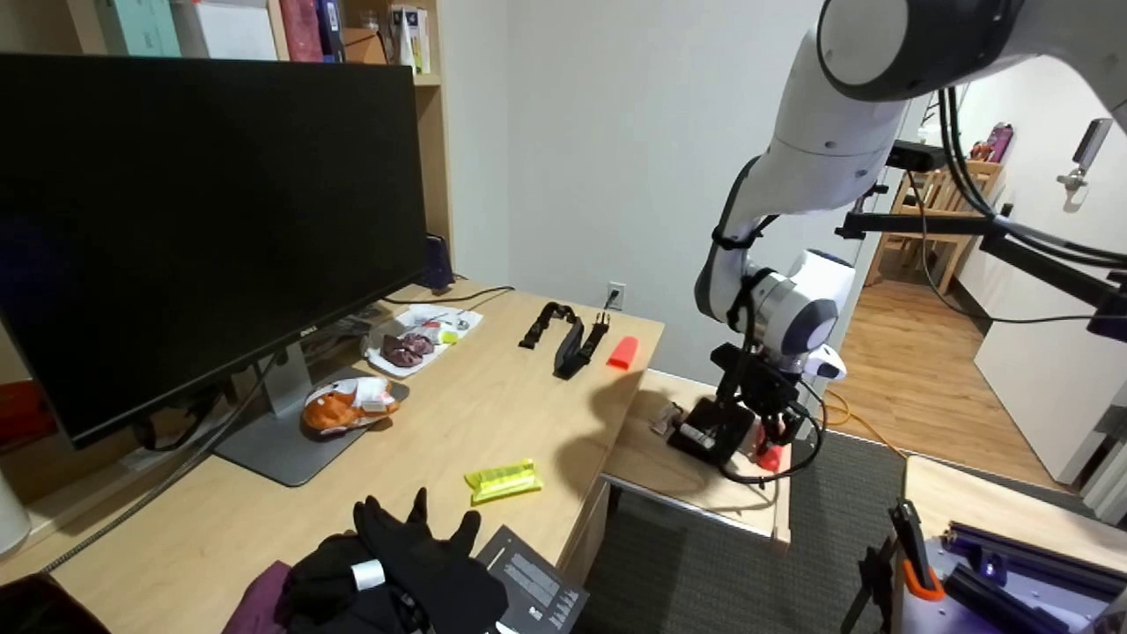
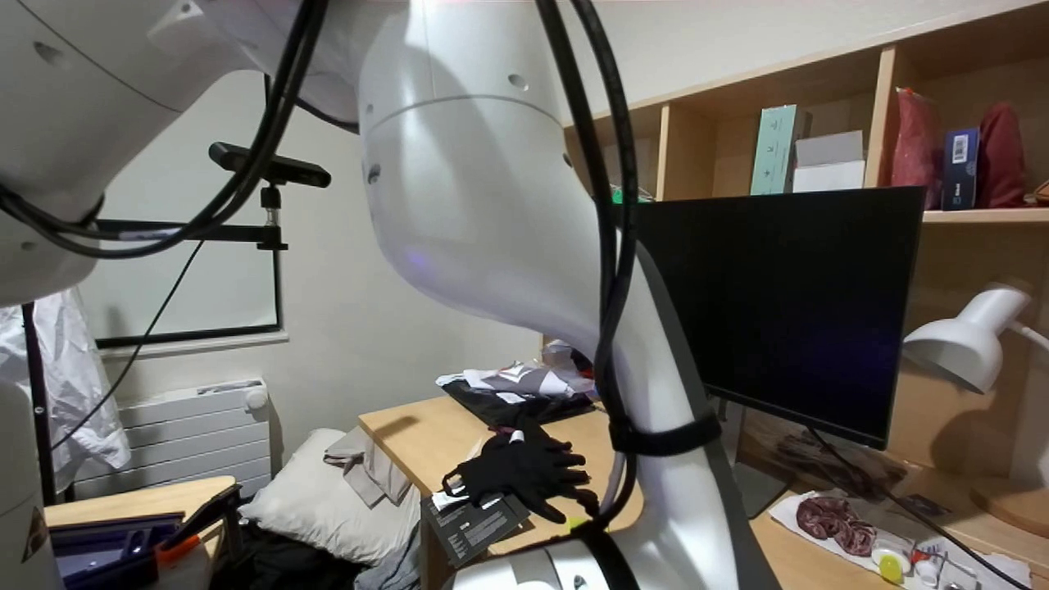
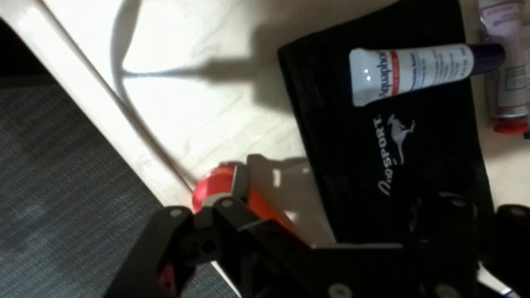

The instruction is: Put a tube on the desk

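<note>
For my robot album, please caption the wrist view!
A white tube lies on black cloth with a kangaroo picture, its dark cap poking past the cloth.

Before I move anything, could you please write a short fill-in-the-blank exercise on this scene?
1. In the wrist view, the white tube lies on black cloth printed with an animal, a ____.
2. In both exterior views, the gloves on the desk are ____ in color.
3. The big screen stands on the ____.
4. In an exterior view, the lamp shade is ____ in color.
Missing words: kangaroo; black; desk; white.
</note>
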